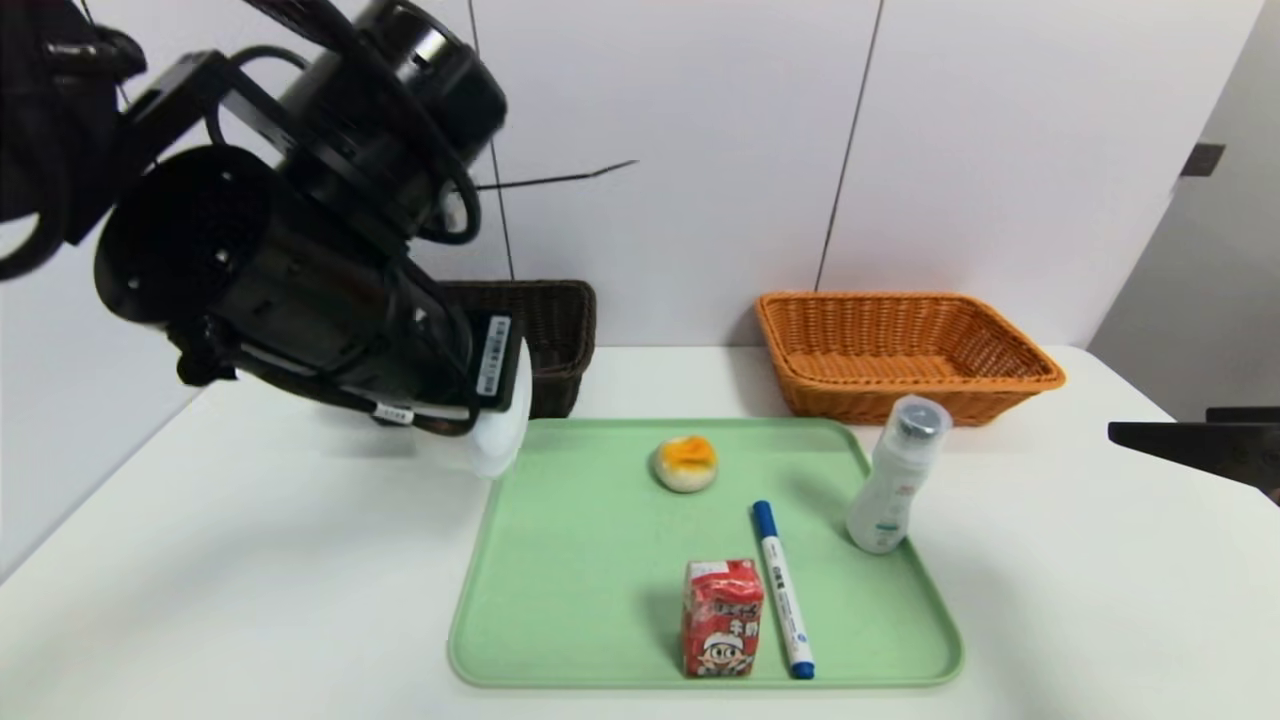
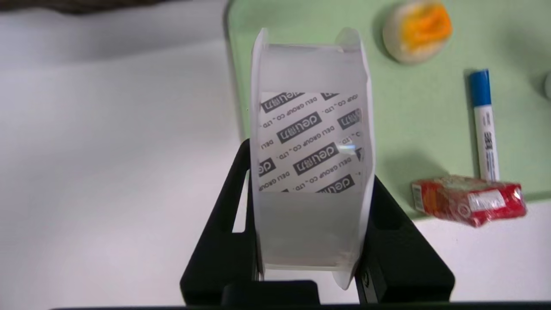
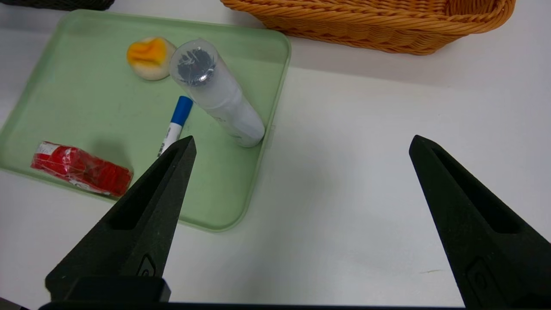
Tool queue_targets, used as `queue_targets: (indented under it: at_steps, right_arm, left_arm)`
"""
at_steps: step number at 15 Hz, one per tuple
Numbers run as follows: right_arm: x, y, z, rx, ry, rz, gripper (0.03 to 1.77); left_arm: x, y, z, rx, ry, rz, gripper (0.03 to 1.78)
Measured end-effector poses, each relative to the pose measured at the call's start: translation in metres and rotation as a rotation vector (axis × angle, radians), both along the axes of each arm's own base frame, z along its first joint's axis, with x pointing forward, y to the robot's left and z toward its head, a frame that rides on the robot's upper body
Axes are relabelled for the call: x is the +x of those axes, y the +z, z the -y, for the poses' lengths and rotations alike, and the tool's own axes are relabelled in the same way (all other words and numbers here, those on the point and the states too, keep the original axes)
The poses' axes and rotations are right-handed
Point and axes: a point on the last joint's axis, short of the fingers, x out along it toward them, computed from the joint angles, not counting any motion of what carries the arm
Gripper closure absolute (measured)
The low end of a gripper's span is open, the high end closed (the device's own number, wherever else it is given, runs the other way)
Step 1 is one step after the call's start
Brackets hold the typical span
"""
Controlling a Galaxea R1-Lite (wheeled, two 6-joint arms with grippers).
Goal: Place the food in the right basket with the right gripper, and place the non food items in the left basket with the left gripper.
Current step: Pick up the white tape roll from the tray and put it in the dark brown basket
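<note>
Left tool (image 2: pixel 308 172) has the tape roll (image 2: pixel 312 142) gripped, up over the tray's (image 1: pixel 560 640) edge near the dark basket (image 1: pixel 575 345). Looks like the carry step; next, lift over the rim and let go. Right tool (image 3: pixel 301 142) is parked wide open beside the tray.

The place looks like a robot test area or lab: a cabled black robot arm (image 1: pixel 330 200) fills the upper left of the head view, over a plain white desk (image 1: pixel 250 580). On it, a green tray (image 1: pixel 590 600) at lower centre carries mixed small goods (a rather staged assortment), with wicker baskets behind. Plain pale panels (image 1: pixel 680 130) with dark seams span the top of the frame.
</note>
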Motion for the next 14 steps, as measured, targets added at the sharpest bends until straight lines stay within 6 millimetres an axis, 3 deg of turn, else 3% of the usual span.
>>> queue_targets:
  at_steps: [4,6,9,14]
  right_arm:
    - [-0.001,-0.001,0.0,0.005,0.009,0.0,0.09]
    - [-0.002,0.0,0.0,0.007,0.012,0.002,0.09]
    - [-0.002,-0.001,0.0,0.007,0.014,0.0,0.09]
    - [-0.005,-0.001,0.0,0.006,0.012,0.006,0.09]
  left_arm:
    - [0.041,0.023,-0.039,0.053,0.088,0.103,1.23]
    - [0.067,0.025,-0.059,0.089,0.144,0.134,1.23]
    - [0.11,0.014,-0.085,0.137,0.202,0.184,1.23]
    - [0.173,-0.021,-0.121,0.119,0.256,0.209,1.23]
